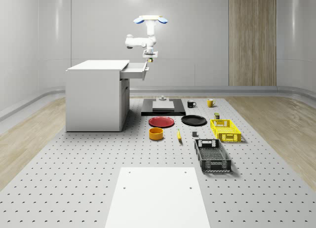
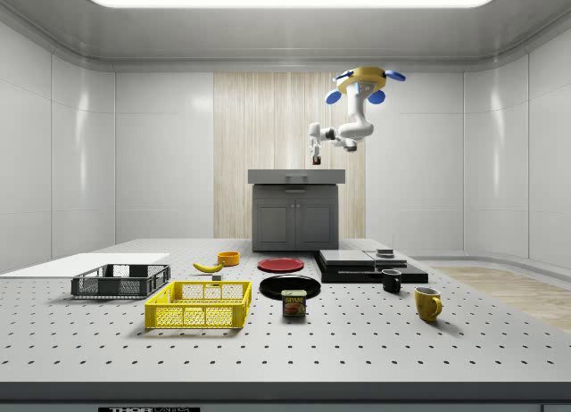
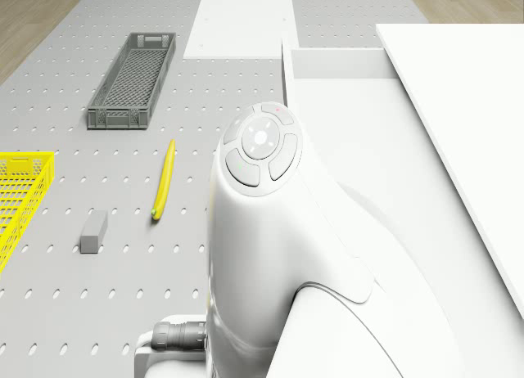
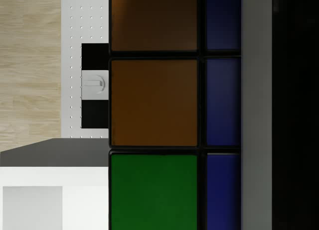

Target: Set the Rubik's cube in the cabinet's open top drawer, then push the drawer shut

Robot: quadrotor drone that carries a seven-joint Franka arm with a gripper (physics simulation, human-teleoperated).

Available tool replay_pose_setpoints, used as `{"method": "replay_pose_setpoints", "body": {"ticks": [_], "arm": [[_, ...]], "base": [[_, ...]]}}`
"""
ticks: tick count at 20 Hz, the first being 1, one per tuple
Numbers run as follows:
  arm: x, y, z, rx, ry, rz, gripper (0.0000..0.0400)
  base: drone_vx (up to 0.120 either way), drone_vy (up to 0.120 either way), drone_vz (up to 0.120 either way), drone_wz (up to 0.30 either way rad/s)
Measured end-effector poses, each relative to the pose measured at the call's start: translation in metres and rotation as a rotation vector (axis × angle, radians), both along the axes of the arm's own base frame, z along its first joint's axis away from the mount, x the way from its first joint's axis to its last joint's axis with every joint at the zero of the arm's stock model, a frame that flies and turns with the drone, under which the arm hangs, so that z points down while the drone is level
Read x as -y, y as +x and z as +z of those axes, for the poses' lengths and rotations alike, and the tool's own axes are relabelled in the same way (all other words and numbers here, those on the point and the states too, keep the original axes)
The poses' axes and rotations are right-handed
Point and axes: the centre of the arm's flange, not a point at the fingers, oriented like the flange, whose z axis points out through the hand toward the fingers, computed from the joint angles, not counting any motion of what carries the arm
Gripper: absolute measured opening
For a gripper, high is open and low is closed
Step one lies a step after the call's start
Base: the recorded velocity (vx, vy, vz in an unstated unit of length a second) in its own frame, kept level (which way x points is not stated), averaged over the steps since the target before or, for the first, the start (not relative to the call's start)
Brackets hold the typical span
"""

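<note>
The drone hovers above the outer end of the white cabinet's open top drawer. Its arm hangs down, and the gripper is shut on the Rubik's cube, which hangs just above the drawer's front edge. From the side, the cube sits a little above the cabinet top. Close up in the wrist view, the cube shows orange, green and blue tiles with a grey finger pressed against it. The drawer's white interior lies beneath the arm.
On the perforated floor beside the cabinet are a black platform with a grey block, a red plate, a black plate, an orange bowl, a banana, a yellow crate, a grey crate and two mugs.
</note>
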Motion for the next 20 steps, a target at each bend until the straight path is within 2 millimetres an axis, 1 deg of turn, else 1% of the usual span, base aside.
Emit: {"method": "replay_pose_setpoints", "body": {"ticks": [20], "arm": [[0.0,0.0,0.0,0.0,0.0,0.0,0.0325]], "base": [[0.0,-0.12,0.0,0.0]]}}
